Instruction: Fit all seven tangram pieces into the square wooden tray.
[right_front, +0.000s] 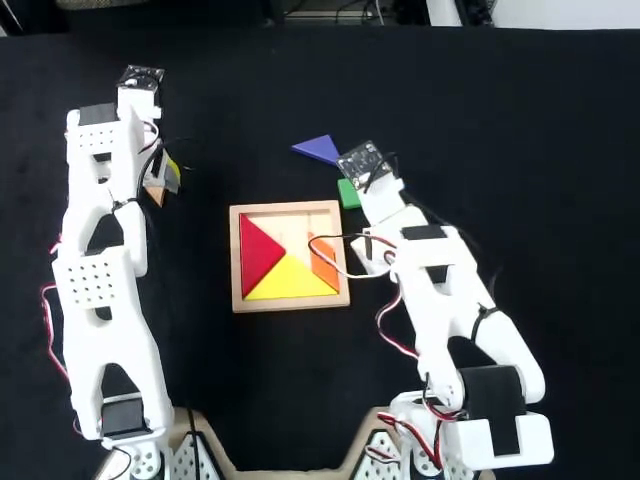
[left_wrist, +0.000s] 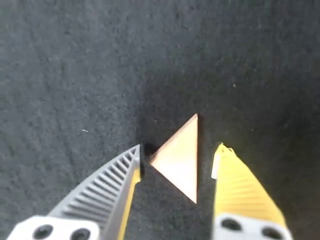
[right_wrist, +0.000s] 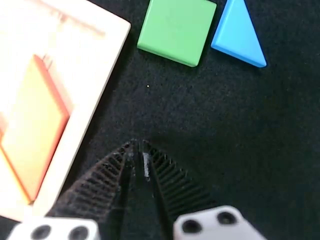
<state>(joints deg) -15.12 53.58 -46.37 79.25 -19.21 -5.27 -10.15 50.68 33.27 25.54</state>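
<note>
The black cloth table carried a pale wooden square tray with a red triangle, a yellow triangle and an orange parallelogram. Other pieces were a green square, a blue triangle and a pale peach triangle. The left gripper was ribbed grey and yellow, the right gripper ribbed black.

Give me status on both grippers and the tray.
Left gripper open around small triangle. Right gripper shut, empty, beside tray. Three pieces in tray. No obstruction seen.

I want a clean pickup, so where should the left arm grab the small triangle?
Likely from straight above: the triangle lies flat. The open fingers straddle it; press one on its long edge, the other on the opposite corner.
</note>
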